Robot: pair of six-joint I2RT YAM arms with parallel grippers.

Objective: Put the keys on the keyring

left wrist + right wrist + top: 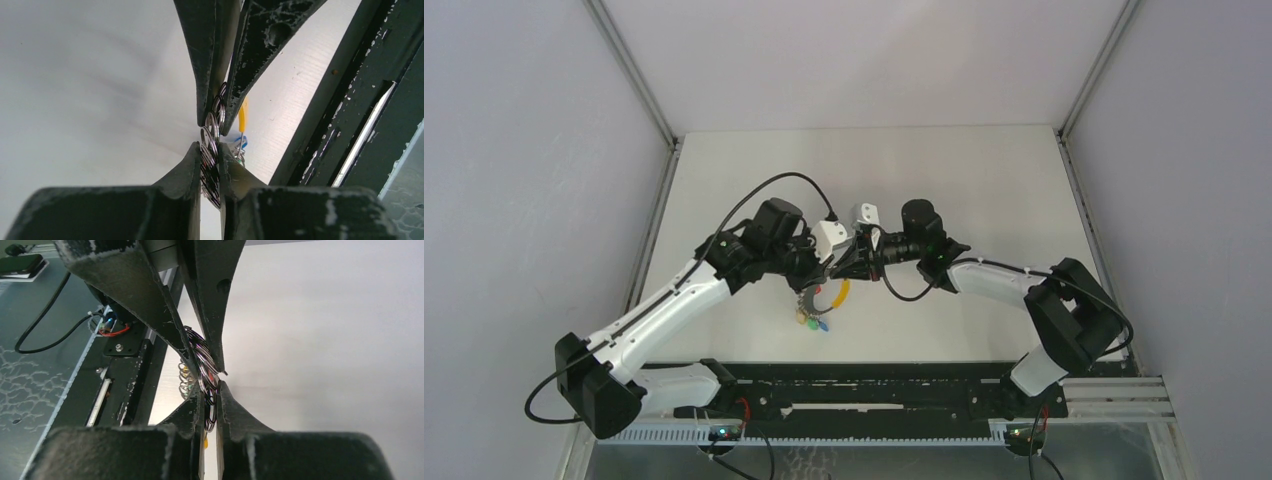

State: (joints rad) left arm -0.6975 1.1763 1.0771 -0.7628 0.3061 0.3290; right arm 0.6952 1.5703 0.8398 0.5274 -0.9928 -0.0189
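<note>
Both grippers meet above the middle of the white table (984,180). My left gripper (210,150) is shut on a stack of small silver rings of the keyring (211,131). My right gripper (210,390) is shut on the same rings (202,357) from the opposite side, its fingers (206,75) almost tip to tip with mine. In the top view the left gripper (827,268) and right gripper (844,264) touch. Under them hangs the keyring (808,300) with its yellow part (843,291). A bunch of keys (813,322) with green, yellow and blue heads dangles just above the table.
A black rail (874,385) with wiring runs along the table's near edge, seen close beside the grippers in the left wrist view as a black frame (350,100). Grey walls and metal posts (629,70) close in the table's sides. A black cable (45,315) lies beyond the rail.
</note>
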